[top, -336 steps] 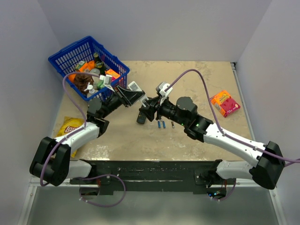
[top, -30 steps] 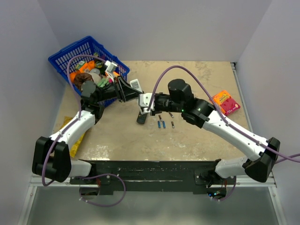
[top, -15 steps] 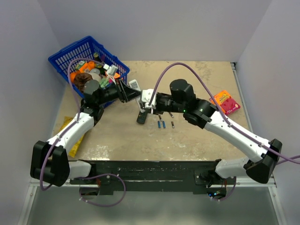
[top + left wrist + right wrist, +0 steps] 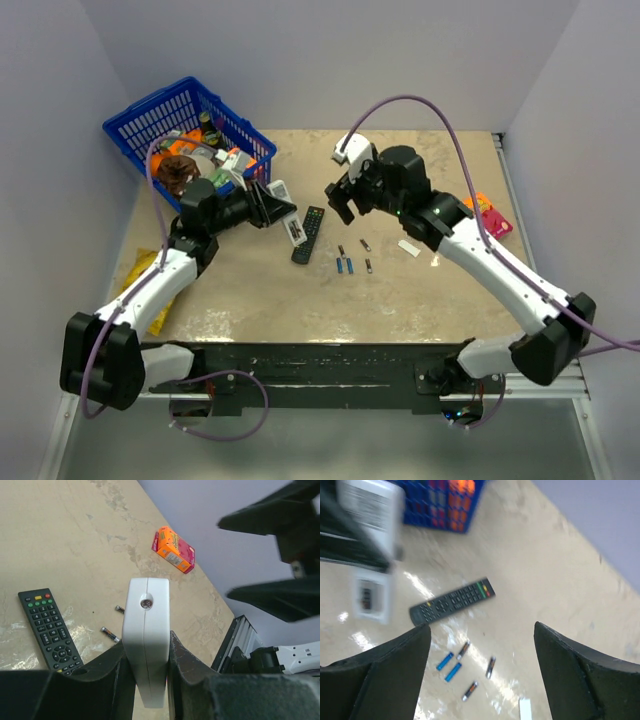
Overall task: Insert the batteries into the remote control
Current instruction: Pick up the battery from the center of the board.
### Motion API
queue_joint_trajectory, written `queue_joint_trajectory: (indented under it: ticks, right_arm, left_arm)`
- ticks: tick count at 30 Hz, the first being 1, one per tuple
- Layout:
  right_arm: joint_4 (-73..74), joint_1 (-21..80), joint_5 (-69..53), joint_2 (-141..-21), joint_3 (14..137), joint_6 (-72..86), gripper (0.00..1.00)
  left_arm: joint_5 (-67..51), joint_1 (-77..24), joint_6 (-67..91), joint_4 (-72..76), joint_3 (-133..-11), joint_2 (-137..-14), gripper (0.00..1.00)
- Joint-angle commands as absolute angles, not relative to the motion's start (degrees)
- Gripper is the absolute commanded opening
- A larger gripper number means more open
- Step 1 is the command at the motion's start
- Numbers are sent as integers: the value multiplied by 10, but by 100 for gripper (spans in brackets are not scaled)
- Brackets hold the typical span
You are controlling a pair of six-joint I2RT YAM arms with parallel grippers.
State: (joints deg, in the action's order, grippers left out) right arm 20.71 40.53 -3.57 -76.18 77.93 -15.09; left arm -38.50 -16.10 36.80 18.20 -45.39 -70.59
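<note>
Top external: on the beige stone-look tabletop (image 4: 260, 300), nearest the arm bases, small thin cylinder batteries (image 4: 346, 266), blue and dark, lie loose beside a long black remote (image 4: 308, 234). Just beyond, the left gripper (image 4: 284, 210) is clenched on the slim white rectangular remote control (image 4: 284, 189). The right gripper (image 4: 338, 198) hangs with jaws spread, nothing between. Blue plastic basket (image 4: 150, 110) in the far-left corner.

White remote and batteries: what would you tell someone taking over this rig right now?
Left end effector: shut on the white remote, held above the table.
Right end effector: open, empty, raised.
Batteries: five lie loose on the table beside the black remote; a small white piece lies to their right.
Done: remote picked up.
Left: pick up the batteries and load them.
</note>
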Motion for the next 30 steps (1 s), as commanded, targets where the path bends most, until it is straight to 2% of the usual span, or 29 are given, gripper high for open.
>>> queue_joint_trajectory:
  ticks: [1,3,8,12,17,20,26,30]
  right_arm:
    - [291,334,-31,-816,796,-35,87]
    - [296,328,-12,-830,782,-16,86]
    - [317,310,-1,-903,766,28,75]
    - [323,288,-1,-952,751,56,63]
    - [318,266,-1,-1002,737,73,54]
    - [310,265,-7,-1017,730,73,44]
    - [301,265,-10,-1044,715,69,39]
    - [293,266,-15,-1060,713,64,32]
  left_arm:
    - [-357,-154,345,186,-433,-672,0]
    - [-353,-153,349,185,-428,-664,0]
    - [-350,-153,346,178,-417,-657,0]
    - [-350,-153,347,176,-411,-650,0]
    - [-353,-153,353,181,-404,-645,0]
    - [-357,-153,360,187,-400,-644,0]
    - [-364,-153,372,200,-393,-646,0]
    - [-365,-153,376,207,-392,-649,0]
